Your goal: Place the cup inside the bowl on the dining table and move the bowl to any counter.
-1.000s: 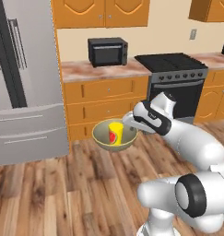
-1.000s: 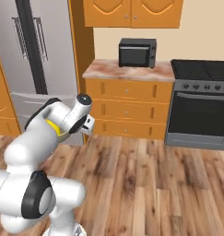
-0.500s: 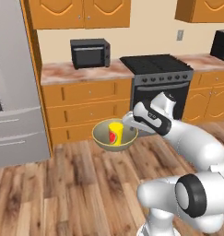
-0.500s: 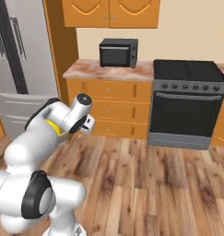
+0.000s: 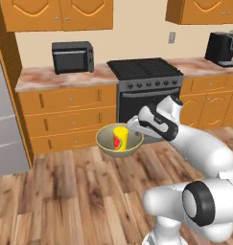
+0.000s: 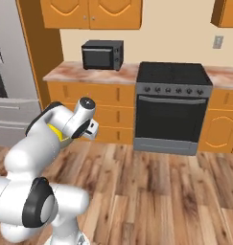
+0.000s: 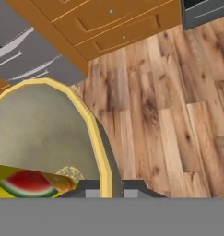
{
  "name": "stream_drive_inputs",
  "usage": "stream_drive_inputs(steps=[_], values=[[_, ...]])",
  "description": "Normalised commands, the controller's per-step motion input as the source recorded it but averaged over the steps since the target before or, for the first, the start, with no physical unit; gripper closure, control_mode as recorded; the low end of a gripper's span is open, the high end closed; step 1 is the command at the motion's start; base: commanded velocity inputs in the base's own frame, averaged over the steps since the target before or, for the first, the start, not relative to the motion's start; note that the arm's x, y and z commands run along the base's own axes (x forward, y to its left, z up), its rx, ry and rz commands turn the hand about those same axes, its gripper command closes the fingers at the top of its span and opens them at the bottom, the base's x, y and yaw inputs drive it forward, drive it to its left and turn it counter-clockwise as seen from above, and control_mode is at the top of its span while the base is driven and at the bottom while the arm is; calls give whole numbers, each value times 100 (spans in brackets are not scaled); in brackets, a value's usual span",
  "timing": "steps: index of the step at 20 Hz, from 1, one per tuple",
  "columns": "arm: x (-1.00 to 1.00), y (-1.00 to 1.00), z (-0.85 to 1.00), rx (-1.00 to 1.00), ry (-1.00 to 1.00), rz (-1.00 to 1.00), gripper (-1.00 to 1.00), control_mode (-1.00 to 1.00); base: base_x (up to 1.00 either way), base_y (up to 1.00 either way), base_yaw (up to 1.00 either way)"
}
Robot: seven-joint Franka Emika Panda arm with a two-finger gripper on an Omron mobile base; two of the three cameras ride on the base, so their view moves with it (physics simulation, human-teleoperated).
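The olive-tan bowl (image 5: 108, 143) hangs in the air above the wooden floor, in front of the cabinets. The yellow cup (image 5: 120, 138) with its red mark stands inside it. My gripper (image 5: 136, 128) is shut on the bowl's right rim. In the hand view the bowl's pale rim (image 7: 94, 133) runs down between the fingertips of the gripper (image 7: 109, 190), and the cup (image 7: 30, 182) lies at the lower left. In the right base view my arm hides all but a yellow sliver of the cup and a small olive bit of the bowl (image 6: 55, 130). The counter (image 5: 65, 77) runs along the back wall. The dining table is out of view.
A black microwave (image 5: 72, 56) sits on the counter left of the black stove (image 5: 144, 72). A coffee machine (image 5: 221, 48) stands on the far right counter top. A grey fridge (image 5: 3, 139) is at the left edge. Wooden floor (image 5: 65, 191) lies open below the bowl.
The whole scene has slid left in both base views, so the camera has moved: the fridge went towards the left edge and the stove came to the middle. Bowl, cup and grip are unchanged.
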Motion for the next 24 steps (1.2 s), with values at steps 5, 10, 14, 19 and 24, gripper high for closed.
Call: stream_drive_inputs(steps=[5, 10, 14, 19, 24], values=[[0, 0, 0, 0, 0, 0, 100, 100, 45, -71, 0], [0, 0, 0, 0, 0, 0, 100, 100, 47, -71, 0], [0, 0, 0, 0, 0, 0, 100, 100, 40, -76, 0], [0, 0, 0, 0, 0, 0, 100, 100, 45, -70, 0], [0, 0, 0, 0, 0, 0, 100, 100, 42, -63, 0]])
